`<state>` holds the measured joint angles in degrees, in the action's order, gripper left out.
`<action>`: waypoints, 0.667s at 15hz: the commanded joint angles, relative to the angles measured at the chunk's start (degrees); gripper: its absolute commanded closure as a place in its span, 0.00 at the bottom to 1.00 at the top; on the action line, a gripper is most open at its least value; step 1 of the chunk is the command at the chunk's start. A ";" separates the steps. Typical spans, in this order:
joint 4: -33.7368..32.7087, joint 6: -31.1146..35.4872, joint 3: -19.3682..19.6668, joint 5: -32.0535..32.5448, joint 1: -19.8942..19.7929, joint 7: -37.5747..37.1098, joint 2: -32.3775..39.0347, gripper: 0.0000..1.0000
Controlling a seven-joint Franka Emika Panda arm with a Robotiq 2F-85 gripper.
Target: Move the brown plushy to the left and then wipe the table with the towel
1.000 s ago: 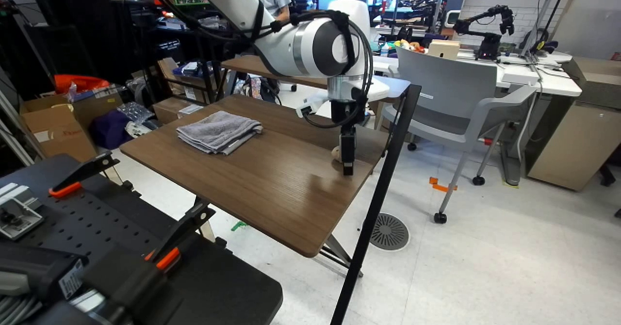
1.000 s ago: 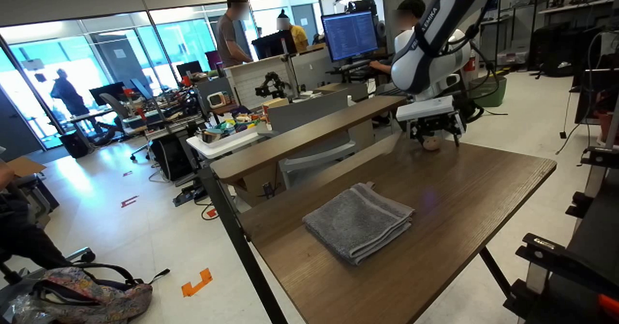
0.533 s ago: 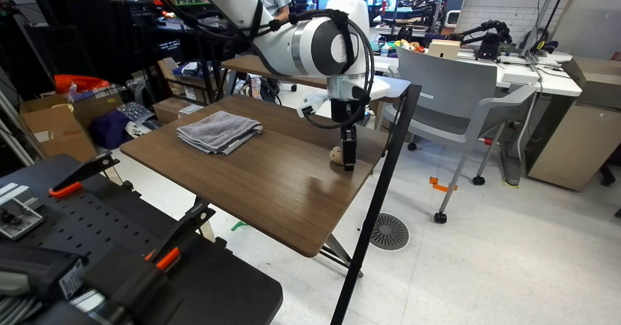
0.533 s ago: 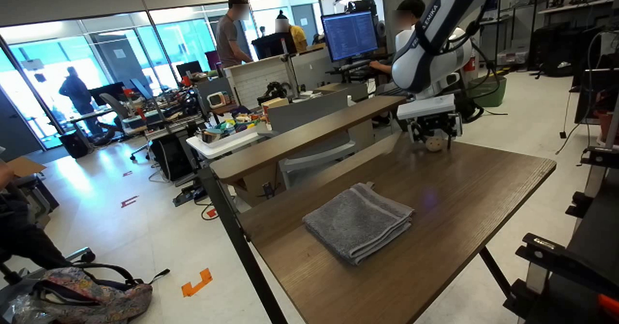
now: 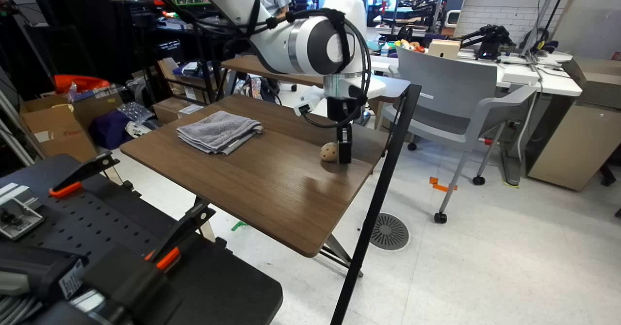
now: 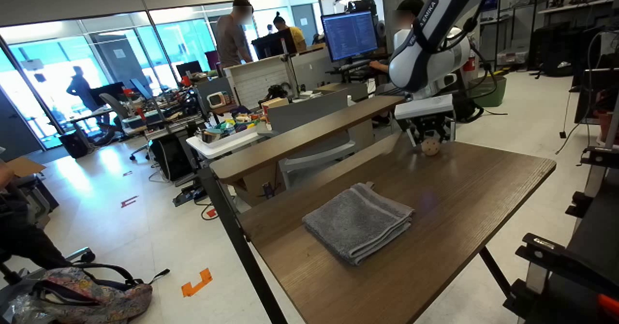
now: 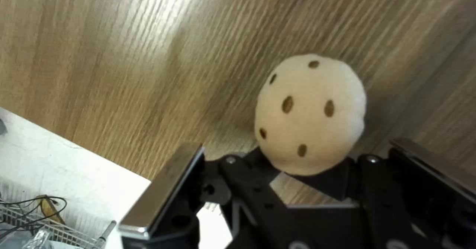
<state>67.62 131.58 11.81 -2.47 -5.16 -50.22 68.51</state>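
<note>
tan spotted plushy (image 7: pixel 308 122) beside gripper (image 5: pixel 344 156), nr short edge of wood-grain tabletop (image 5: pixel 271 179)

gripper's low, btwn plushy & that edge; it's shut, tips partly hidden behind plushy in wrist view, so can't tell if it's touching. folded gray terry towel (image 6: pixel 358 222) lies well apart, twd opp. short edge.

Claw (image 7: pixel 298 146) and table (image 7: pixel 122 81) cut off in wrist view, background faces (image 6: pixel 243 15) blurred in an exterior view

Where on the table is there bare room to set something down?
In an exterior view, the table is bare between towel and brown plushy, and from the towel to the near rounded corner. Crowded: around the plushy, where the gripper stands.
</note>
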 commanded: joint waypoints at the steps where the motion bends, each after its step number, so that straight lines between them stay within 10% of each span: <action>1: 2.26 0.48 -1.10 -1.37 0.04 1.46 -1.32 0.69; 3: 4.51 1.68 -0.62 -0.27 0.77 0.34 -3.01 0.71; 10: 12.54 1.09 1.29 0.11 3.62 -1.13 -10.65 0.21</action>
<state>74.37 131.74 12.35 -2.39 -2.89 -50.88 62.35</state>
